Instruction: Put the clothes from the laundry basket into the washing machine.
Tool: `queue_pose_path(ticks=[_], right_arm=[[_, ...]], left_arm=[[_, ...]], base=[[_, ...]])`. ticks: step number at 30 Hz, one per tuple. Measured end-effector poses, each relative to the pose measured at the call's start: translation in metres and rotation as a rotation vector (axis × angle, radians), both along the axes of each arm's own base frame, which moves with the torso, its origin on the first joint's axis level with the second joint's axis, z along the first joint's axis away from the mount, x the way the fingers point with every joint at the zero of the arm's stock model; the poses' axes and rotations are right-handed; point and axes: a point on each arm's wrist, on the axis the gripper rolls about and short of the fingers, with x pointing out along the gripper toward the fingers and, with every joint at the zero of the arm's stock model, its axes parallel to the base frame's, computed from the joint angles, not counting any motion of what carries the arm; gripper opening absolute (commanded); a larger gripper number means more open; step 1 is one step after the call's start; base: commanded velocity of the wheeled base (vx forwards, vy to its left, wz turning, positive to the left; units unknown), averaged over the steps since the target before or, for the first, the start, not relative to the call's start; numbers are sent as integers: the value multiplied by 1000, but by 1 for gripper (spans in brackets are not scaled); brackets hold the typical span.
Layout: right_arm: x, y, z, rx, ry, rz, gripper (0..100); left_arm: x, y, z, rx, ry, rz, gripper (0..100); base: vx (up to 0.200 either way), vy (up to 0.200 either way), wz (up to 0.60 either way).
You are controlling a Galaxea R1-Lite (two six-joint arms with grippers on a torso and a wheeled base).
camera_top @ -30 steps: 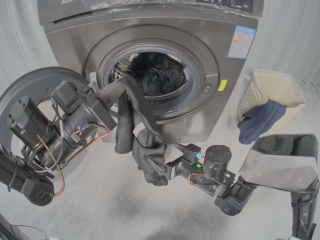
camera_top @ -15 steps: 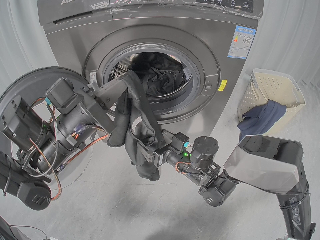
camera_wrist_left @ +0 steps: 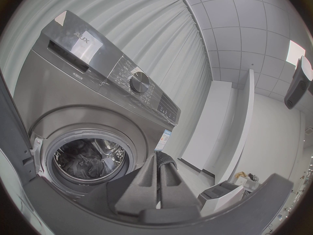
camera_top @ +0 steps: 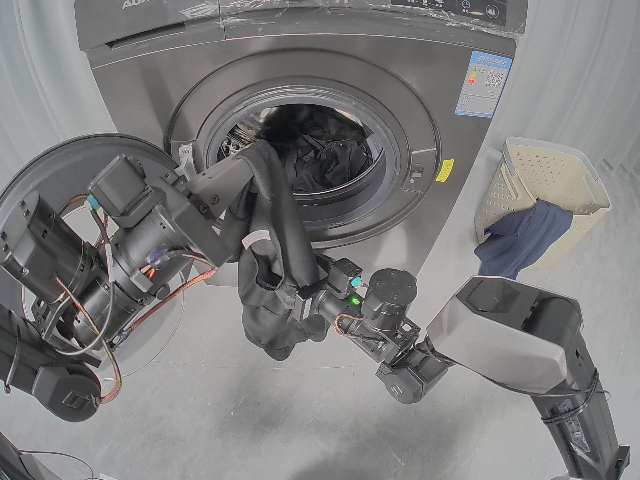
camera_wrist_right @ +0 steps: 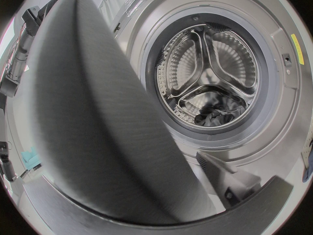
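Now the black garment (camera_top: 273, 255) hangs at 7 o'clock of the washing machine's (camera_top: 433, 101) drum mouth (camera_top: 313, 148), its top pinched in the closed fingers of the left gripper (camera_wrist_left: 159, 172). The right gripper (camera_top: 298, 296) is buried in the lower folds; its fingers are wide open, but I cannot tell whether they are moving. Ideally, lift that tail over the door seal before pushing inward, so nothing drapes outside. At 3 o'clock, a blue garment (camera_top: 523, 238) hangs over the laundry basket (camera_top: 567, 168).
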Motion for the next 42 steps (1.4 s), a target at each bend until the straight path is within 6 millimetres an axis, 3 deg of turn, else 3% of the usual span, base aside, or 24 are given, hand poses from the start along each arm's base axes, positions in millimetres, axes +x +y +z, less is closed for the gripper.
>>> queue_pose_path(ticks=[7, 13, 23, 30, 35, 36, 42], right_arm=[[10, -16, 3, 4, 2, -51, 0], [5, -40, 29, 10, 1, -97, 0], [-11, -56, 82, 67, -55, -123, 0], [-22, -49, 104, 107, -94, -93, 0], [-26, -45, 111, 126, -104, -80, 0], [-27, -45, 112, 128, -105, -78, 0], [-27, -46, 114, 133, -111, -79, 0]], left_arm=[[12, 12, -2, 4, 13, 69, 0], [26, 24, -13, 30, 45, 136, 0], [42, 34, -80, 226, 208, 206, 0], [47, 33, -125, 361, 317, 177, 0], [49, 32, -138, 388, 357, 169, 0], [49, 32, -140, 392, 362, 168, 100], [50, 31, -146, 404, 382, 153, 100]], base=[[0, 0, 0], [0, 0, 0], [0, 0, 0], [0, 0, 0], [0, 0, 0], [0, 0, 0], [0, 0, 0]])
